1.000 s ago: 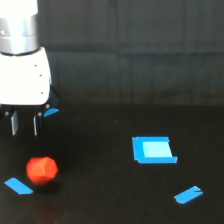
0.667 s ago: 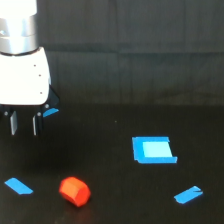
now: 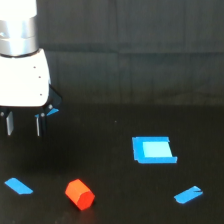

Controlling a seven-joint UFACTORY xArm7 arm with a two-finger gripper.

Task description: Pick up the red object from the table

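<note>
The red object (image 3: 80, 194) is a small red-orange hexagonal block lying on the black table (image 3: 115, 150) near the front, left of centre. My gripper (image 3: 23, 126) hangs from the white arm body at the exterior view's left, above and to the left of the block. Its two dark fingers (image 3: 38, 125) point down with a gap between them and hold nothing. It is apart from the block.
A blue square patch (image 3: 153, 149) lies right of centre. Blue tape pieces lie at the front left (image 3: 18, 186), at the front right (image 3: 188, 194) and beside the arm (image 3: 52, 111). A dark curtain backs the table.
The red block has moved right and toward the front across the table, from below the gripper to its present spot. The gripper has stayed about where it was.
</note>
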